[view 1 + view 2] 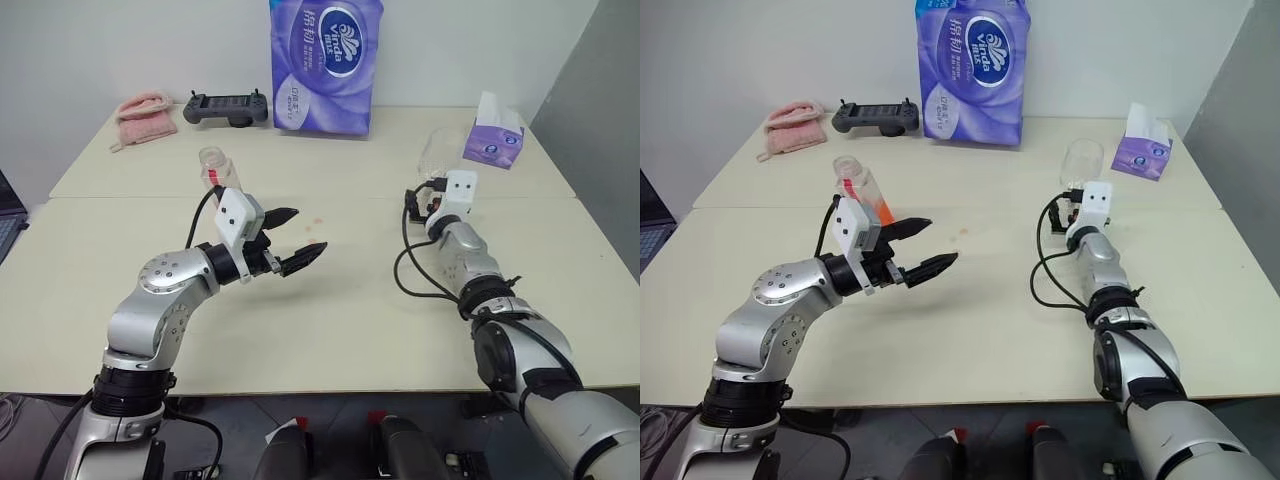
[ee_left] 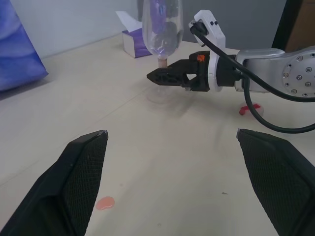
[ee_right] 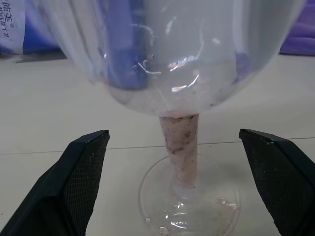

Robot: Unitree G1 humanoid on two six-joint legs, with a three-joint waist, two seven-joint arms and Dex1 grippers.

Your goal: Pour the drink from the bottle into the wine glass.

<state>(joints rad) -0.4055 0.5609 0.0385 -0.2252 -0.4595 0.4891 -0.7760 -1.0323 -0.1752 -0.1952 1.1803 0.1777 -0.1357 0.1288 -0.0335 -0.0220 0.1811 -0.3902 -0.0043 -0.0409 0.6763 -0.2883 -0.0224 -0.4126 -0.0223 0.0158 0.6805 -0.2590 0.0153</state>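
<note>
Right gripper [image 3: 172, 187]: jaws wide open, lined up on the wine glass [image 3: 179, 157] stem at frame centre; not yet squeezed, kept straight.
Left gripper [image 1: 298, 240]: open, nothing held.
Bottle [image 1: 216, 170]: left standing, upper left.

The cream-coloured table [image 1: 330, 320] lies bare between the two arms, giving free passage there. The clear stemmed wine glass [image 1: 1081, 163] stands directly ahead of the right gripper [image 2: 158, 76], its stem [image 3: 180, 150] centred in the gap between the spread fingers. The small clear plastic bottle [image 1: 220, 175] stands just behind the left gripper [image 1: 290, 238]. Along the far edge, a tall purple tissue pack [image 1: 325, 65], a black controller [image 1: 227, 107], a pink cloth [image 1: 146, 117] and a small purple tissue box [image 1: 493, 138] block passage.
</note>
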